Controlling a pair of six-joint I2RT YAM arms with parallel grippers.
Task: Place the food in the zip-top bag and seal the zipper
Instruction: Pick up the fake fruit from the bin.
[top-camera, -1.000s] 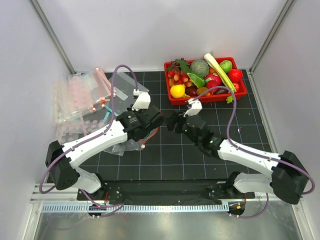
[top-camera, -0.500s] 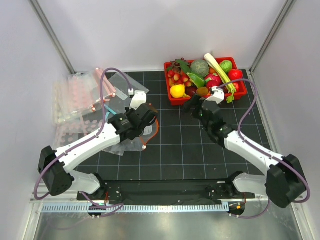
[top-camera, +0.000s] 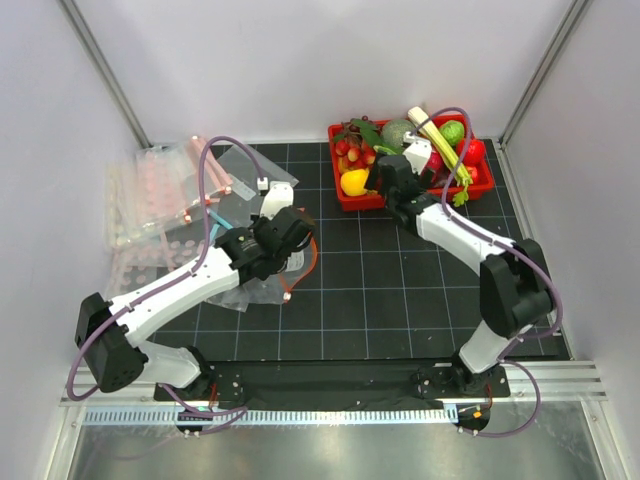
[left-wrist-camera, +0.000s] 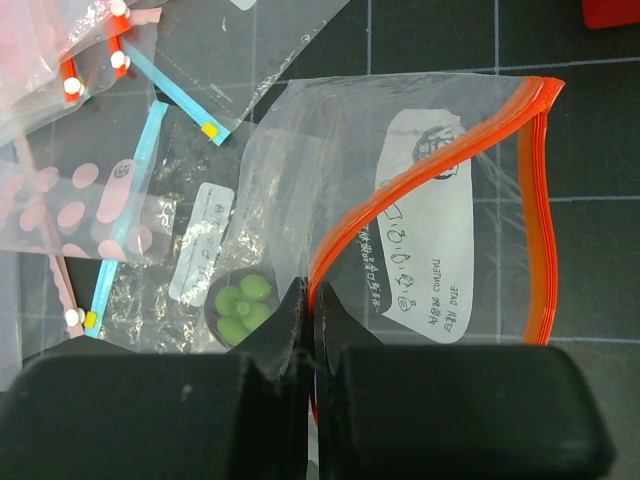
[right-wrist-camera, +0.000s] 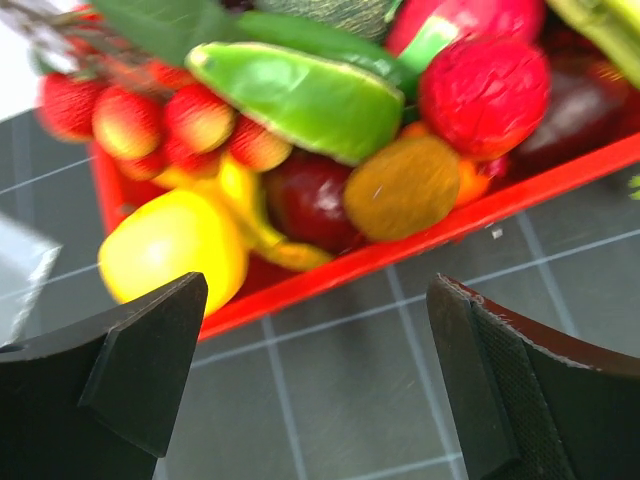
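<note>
Since the whole job hinges on getting stuff into a floppy pouch, the left gripper (left-wrist-camera: 312, 300) is pinched tight on one lip of the zipper (left-wrist-camera: 538, 200). That looks like the reason the zip-top bag (left-wrist-camera: 430, 230) gapes open instead of lying flat. The bag sits left of the table's middle, right beside a pile of other bags (top-camera: 150, 190) along the left edge. Over at the far right corner, the red tray (top-camera: 440, 197) holds the food, and none of it is in hand. The right gripper (right-wrist-camera: 315, 300) hangs just off the tray's near rim with its jaws wide apart and nothing between them. It's lined up roughly with the dark red and brown fruits to the right of the yellow one, so one of those is probably the next grab, just guessing though.
</note>
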